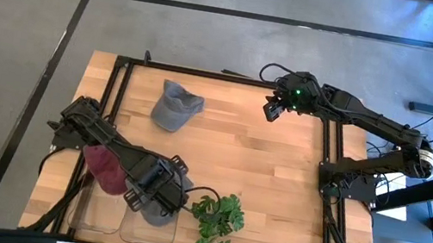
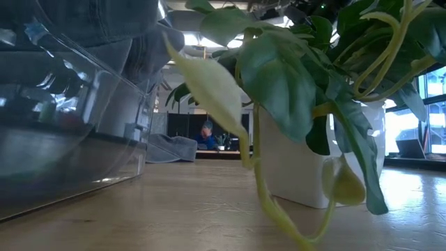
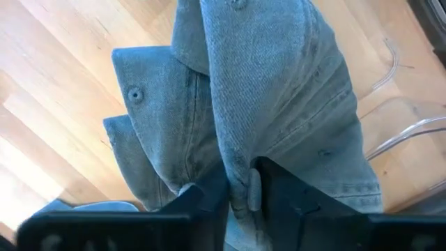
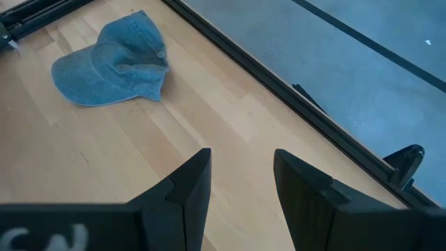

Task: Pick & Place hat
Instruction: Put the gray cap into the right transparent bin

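A blue-grey denim hat (image 1: 167,211) is in my left gripper (image 1: 154,199), which is shut on it above a clear bin (image 1: 148,231) at the table's near edge. The low view shows this hat (image 2: 132,28) at the bin's wall (image 2: 77,132). A second denim hat (image 1: 175,106) lies flat on the wood near the far left, also seen in the right wrist view (image 4: 115,59). A red hat (image 1: 104,169) sits in the neighbouring clear bin. My right gripper (image 1: 270,111) hovers open at the far edge, right of the second hat. My left gripper (image 3: 240,185) pinches a bunched fold of the denim hat's crown (image 3: 240,164) between its two fingers, coming from above and pointing down. Several layers are gathered there. The hat hangs slack below the fingers over the bin; whether it rests on the bin's floor I cannot tell.
A potted plant (image 1: 217,218) in a white pot (image 2: 293,167) stands just right of the bins, close to my left gripper. A black frame (image 1: 330,148) runs round the table. Bare wood (image 1: 261,172) lies between the plant and the far hat.
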`<state>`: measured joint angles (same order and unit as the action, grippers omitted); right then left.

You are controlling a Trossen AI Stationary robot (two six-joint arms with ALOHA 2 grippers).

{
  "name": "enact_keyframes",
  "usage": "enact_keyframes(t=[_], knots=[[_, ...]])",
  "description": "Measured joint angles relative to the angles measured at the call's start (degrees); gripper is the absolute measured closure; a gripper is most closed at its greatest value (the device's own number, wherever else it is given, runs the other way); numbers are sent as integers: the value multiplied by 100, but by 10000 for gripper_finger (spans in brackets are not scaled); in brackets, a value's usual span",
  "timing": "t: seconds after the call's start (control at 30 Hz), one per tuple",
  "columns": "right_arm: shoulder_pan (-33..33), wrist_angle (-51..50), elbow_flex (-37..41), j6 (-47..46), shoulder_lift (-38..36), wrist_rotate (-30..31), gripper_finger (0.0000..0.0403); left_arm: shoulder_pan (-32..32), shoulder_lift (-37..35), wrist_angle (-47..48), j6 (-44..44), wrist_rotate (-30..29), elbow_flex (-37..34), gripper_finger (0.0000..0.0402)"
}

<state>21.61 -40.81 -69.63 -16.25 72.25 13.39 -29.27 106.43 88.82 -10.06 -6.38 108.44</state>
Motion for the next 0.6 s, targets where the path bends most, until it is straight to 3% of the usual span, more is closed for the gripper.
enact_keyframes(t=[0.27, 0.6], knots=[[0, -1, 0, -13, 0, 0, 246, -75, -56, 122, 278, -133, 4, 264], [1, 2, 0, -20, 0, 0, 246, 19, -1148, -418, 851, -10, 5, 256]])
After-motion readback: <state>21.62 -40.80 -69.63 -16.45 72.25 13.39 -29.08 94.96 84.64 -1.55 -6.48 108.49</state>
